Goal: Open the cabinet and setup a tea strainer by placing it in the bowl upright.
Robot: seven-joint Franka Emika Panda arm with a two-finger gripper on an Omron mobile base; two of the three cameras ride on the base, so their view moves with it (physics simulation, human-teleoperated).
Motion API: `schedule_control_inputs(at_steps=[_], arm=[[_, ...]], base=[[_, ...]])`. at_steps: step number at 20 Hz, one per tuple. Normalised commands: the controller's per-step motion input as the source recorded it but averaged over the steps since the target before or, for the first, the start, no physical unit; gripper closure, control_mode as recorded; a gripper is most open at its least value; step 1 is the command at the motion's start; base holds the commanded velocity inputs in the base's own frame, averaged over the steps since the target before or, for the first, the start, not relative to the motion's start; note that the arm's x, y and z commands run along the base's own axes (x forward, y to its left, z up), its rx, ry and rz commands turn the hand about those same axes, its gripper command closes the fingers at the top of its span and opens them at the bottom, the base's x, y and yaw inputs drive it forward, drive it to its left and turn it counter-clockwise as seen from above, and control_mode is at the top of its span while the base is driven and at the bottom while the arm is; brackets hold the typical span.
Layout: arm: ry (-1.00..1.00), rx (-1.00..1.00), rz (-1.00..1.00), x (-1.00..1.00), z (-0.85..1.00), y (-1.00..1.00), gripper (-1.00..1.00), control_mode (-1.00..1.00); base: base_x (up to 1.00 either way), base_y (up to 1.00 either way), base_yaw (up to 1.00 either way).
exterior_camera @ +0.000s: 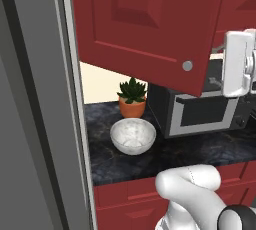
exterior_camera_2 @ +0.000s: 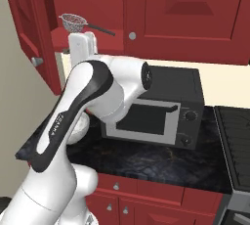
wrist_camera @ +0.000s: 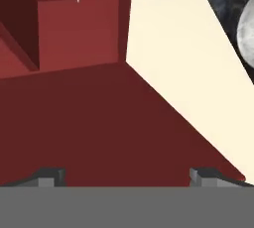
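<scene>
Cabinet [exterior_camera_2: 29, 28]: standing open, its left door [exterior_camera: 145, 24] swung out over the surface, red shelf exposed inside.
Tea strainer [exterior_camera_2: 73, 22]: resting on the open shelf, mesh basket towards the cabinet's open side, thin dark handle [exterior_camera_2: 100, 29] running off towards the closed door beside it, slightly downward in the right base view.
Gripper [wrist_camera: 128, 176]: spread wide, holding nothing, both tips showing far apart at the bottom of the hand view.
Direction to strainer: lying ahead of and above the gripper, near the top edge of the hand view, with dark red cabinet panel between; in the right base view the hand sitting just beneath the basket.
Long axis: handle apparently running across the shelf rather than towards the hand, though too little of it appearing in the hand view to be sure.
Bowl [exterior_camera: 132, 136]: waiting on the dark stone surface [exterior_camera: 200, 149], in front of the potted succulent [exterior_camera: 132, 98] and beside the microwave [exterior_camera_2: 161, 106], well below the shelf.
Stage, as judged: opening looking done; reaching up for the strainer looking like the step in hand.
Next move needing: rising to shelf level and turning so the jaws straddle the thin handle or basket rim.
</scene>
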Motion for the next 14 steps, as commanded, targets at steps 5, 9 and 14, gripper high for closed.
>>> schedule_control_inputs(at_steps=[5,9,14], arm=[[0.0,0.0,0.19,0.27,0.0,0.37,-1.0,-1.0],[0.0,0.0,0.19,0.19,0.0,0.47,-1.0,-1.0],[0.0,0.0,0.17,0.03,-0.01,0.54,-1.0,-1.0]], base=[[0.0,0.0,0.0],[0.0,0.0,0.0],[0.0,0.0,0.0]])
